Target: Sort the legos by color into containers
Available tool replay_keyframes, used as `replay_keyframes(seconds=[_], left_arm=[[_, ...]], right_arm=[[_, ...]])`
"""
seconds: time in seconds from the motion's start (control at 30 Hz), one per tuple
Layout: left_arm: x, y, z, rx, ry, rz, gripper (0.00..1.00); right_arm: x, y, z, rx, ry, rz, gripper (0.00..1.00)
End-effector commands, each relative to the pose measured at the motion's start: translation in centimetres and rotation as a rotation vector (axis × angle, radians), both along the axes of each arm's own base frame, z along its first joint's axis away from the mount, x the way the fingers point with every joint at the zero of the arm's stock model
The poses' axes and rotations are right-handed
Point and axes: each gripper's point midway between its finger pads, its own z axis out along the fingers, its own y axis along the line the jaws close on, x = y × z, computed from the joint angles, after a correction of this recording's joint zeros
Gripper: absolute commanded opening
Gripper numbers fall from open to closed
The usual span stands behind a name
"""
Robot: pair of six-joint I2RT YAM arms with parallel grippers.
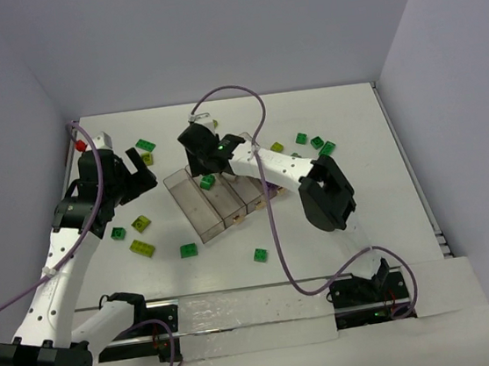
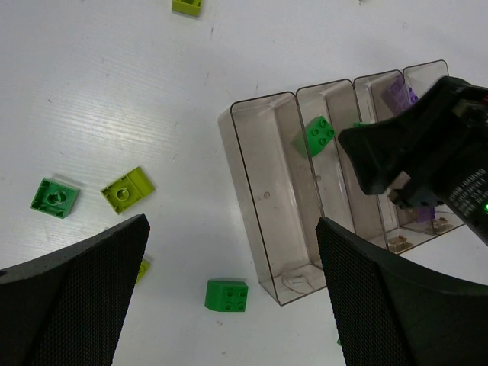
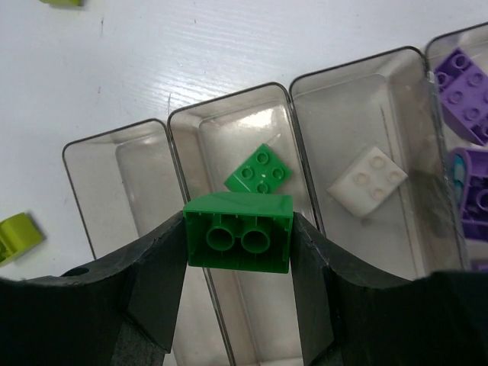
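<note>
While the left gripper [image 2: 232, 229] hung wide open beside the tray [image 2: 252, 198], the right gripper [image 3: 238, 252] clamped a green brick [image 3: 238, 229] above the tray's second compartment, where another green brick [image 3: 259, 171] lay

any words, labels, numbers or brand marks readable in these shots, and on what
No readable text anywhere.
Studs of the dark green brick and white brick lying in the clear smoky plastic tray: any embossing too small to read.
Right gripper black housing: a green light only, no legible label.
</note>
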Motion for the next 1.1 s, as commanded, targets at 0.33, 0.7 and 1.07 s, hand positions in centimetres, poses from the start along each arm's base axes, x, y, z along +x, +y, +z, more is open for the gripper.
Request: replay_keyframes(seconds=[0.33, 0.7, 1.07], left_arm=[[0.1, -0.1, 1.6, -0.004, -0.044, -0.011, 0.99], [0.4, -0.2, 1.3, -0.003, -0.042, -0.009, 0.99], [0.7, -0.5, 1.4, -0.018, -0.044, -0.013, 0.99]], right_arm=[[-0.2, -1.4, 6.5, 0.091, -0.089, -0.006, 0.82], [-11.8, -9.9, 2.2, 0.109, 0.023, 0.02, 0.78], [-22.0, -11.5, -4.6, -0.029, 0.111, 0.372, 0.79]])
